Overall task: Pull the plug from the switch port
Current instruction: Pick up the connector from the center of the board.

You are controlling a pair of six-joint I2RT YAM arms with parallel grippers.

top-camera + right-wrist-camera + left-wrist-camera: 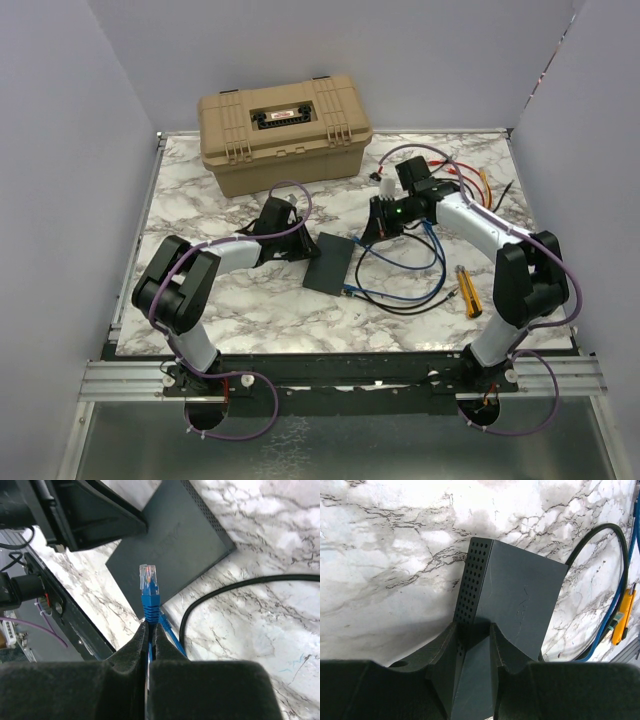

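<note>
Pinching the blue cable [169,632] just behind its clear plug [148,577], the right gripper [151,626] holds it free above the switch [520,595]. The left gripper [472,630] clamps the switch's edge, likely bracing it on the marble table [380,555].

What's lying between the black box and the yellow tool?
Loops of blue cable and black cable lie between the switch and the yellow tool; the top view shows it.

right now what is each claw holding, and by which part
Left claw grips the switch by its left long side. Right claw pinches the blue plug at its boot's base.
</note>
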